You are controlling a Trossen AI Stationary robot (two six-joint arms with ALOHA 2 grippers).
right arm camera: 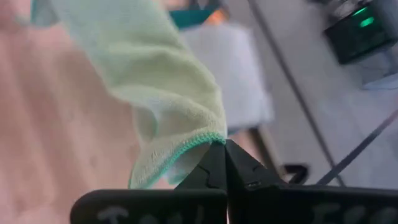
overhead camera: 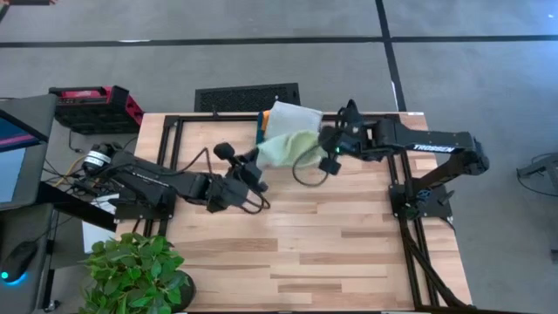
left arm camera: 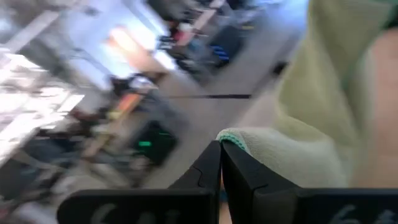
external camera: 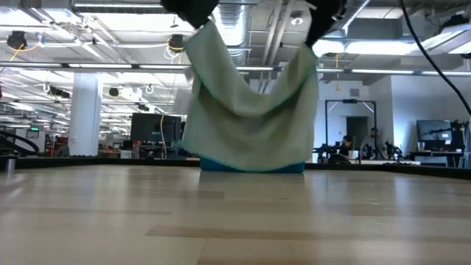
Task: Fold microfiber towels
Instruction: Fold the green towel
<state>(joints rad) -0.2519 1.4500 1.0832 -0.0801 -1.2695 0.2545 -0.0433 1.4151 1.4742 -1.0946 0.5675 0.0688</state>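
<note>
The wooden tabletop fills the lower middle of the high view, and near its upper edge a teal tray carries a pale grey towel. Above that spot the light green towel hangs clear of the wood, sagging between two raised corners. The left gripper is clamped on one corner at centre frame and the right gripper is clamped on the other, just to its right.

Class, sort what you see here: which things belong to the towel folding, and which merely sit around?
Job:
light green microfiber towel, hanging between both grippers
pale grey towel on teal tray
left gripper
right gripper

Lying about:
leafy green potted plant
red toolbox
</note>
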